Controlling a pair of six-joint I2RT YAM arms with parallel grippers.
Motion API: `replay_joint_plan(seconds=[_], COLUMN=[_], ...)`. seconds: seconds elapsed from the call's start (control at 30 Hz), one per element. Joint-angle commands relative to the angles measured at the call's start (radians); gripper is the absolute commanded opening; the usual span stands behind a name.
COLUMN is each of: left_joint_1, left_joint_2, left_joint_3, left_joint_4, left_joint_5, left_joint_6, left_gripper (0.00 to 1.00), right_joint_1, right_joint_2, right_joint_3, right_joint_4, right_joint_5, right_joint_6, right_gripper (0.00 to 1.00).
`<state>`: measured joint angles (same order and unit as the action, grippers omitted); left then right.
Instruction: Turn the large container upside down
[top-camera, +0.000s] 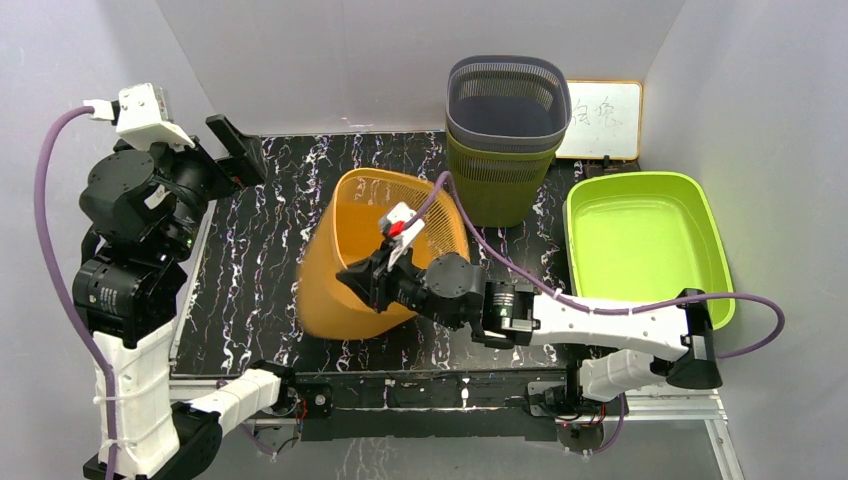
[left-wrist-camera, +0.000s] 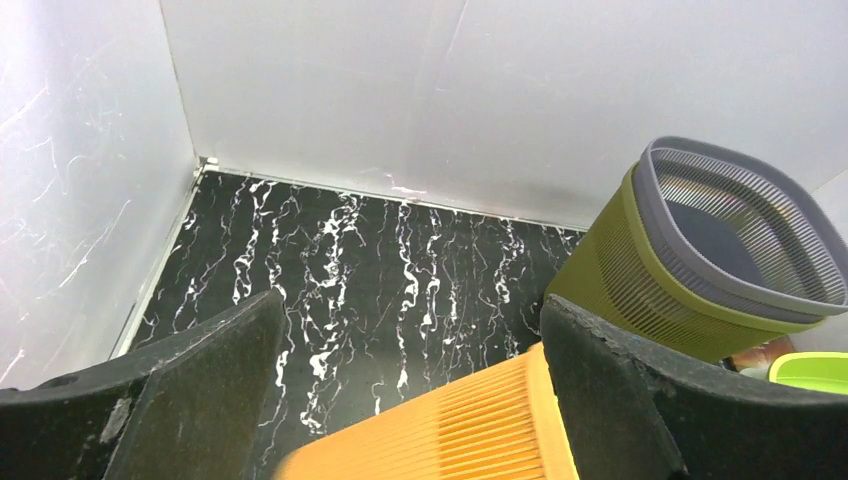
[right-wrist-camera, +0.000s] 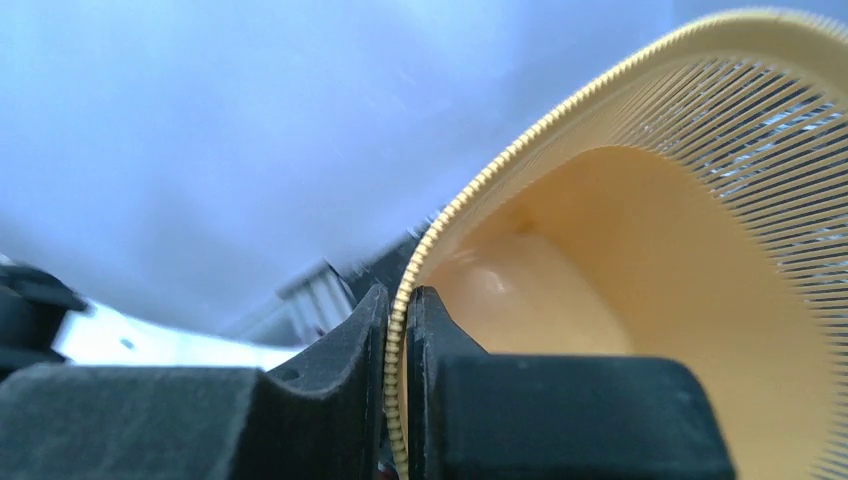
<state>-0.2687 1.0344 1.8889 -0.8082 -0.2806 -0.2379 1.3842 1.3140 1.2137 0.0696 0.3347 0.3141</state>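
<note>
A black, white-veined table boxed in by white walls. At its middle the orange slatted basket leans over, mouth tipped up toward the back, in front of stacked grey-and-olive bins and left of a lime tub. The right gripper is pinched tight on the basket's ribbed rim. The left gripper hangs high at the left, jaws spread wide and empty. Blur smears the basket's lower side, so its footing is unclear.
</note>
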Motion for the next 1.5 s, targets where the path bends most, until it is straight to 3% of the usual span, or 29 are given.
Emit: replay_joint_plan(seconds=[0.0,0.37,0.57,0.77,0.97,1.3,1.47], left_joint_1=[-0.003,-0.003,-0.003,-0.004,-0.004,-0.004,-0.003], left_joint_2=[0.007,-0.029,-0.02,-0.023,-0.009,0.02,0.018], left_joint_3=[0.042,-0.009,-0.015,-0.037,-0.035,0.004,0.002], left_joint_4=[-0.002,0.007,0.001,0.009,0.007,-0.026,-0.026], left_joint_5=[0.028,0.06,0.086,0.078,0.091,0.096,0.091], left_joint_6=[-0.009,-0.027,-0.032,-0.026,-0.023,0.024,0.032], left_gripper=[0.98,0.98,0.98,0.98,0.98,0.98,0.98], right_joint_1=[0.013,-0.061,-0.169,-0.202,-0.232,-0.249,-0.312], right_joint_2=[0.016,0.17,0.181,0.197,0.318,0.563,0.611], right_joint_3=[-0.049,-0.264,-0.442,-0.516,-0.499,-0.248,-0.325], right_joint_4=[0.623,0.943,1.032,1.077,1.217,1.524,1.649], right_joint_5=[-0.003,0.154,0.152,0.122,0.041,-0.031,0.0], right_joint_6=[0.14,0.254,0.49,0.622,0.74,0.836,0.999], right_gripper=[0.0,0.0,0.0,0.0,0.0,0.0,0.0])
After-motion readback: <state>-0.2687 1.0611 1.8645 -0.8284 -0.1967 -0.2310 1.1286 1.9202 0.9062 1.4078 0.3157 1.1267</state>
